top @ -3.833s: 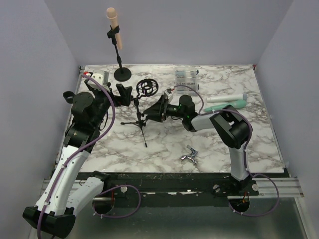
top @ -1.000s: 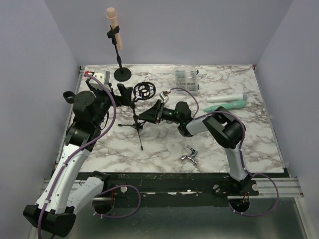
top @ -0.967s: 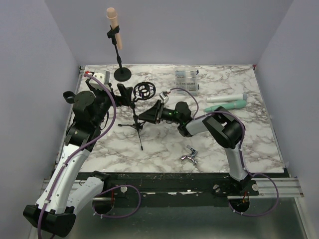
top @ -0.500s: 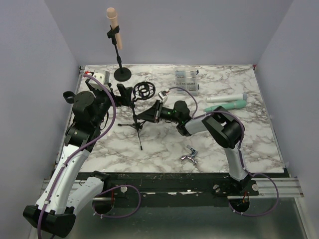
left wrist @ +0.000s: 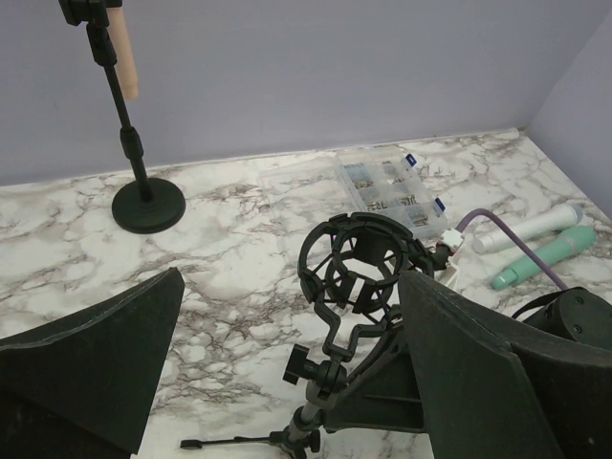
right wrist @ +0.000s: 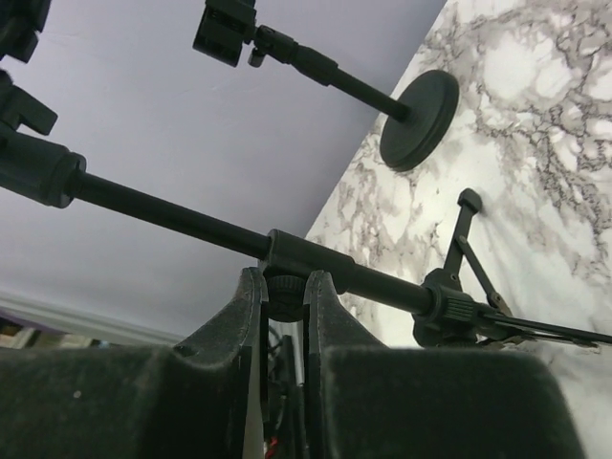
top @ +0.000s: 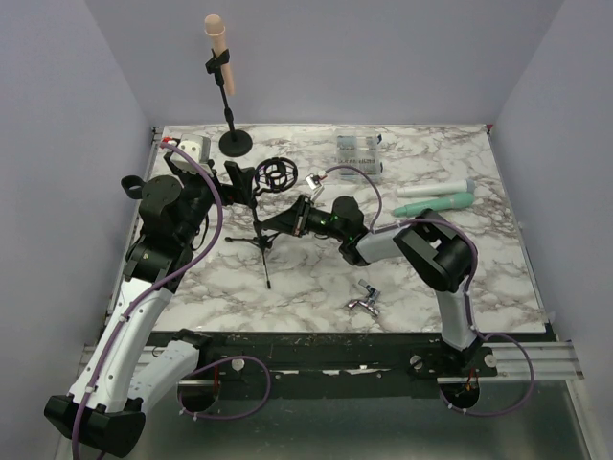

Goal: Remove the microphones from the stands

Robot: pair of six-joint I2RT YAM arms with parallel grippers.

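Now the right gripper is squeezing a knob on the tripod pole, maybe steadying it. The left gripper is hanging open by the empty ring. The microphone is sitting in the far left stand.

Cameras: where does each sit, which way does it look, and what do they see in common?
Top external: fixed above and behind, looking down on the table; both arms show.
Left wrist: rides the left arm, facing the back wall; open left gripper frames the tripod stand.
Right wrist: rides the right arm, low, looking across the table; right gripper pinches that stand's pole.
Shared: all three see the round-base stand.
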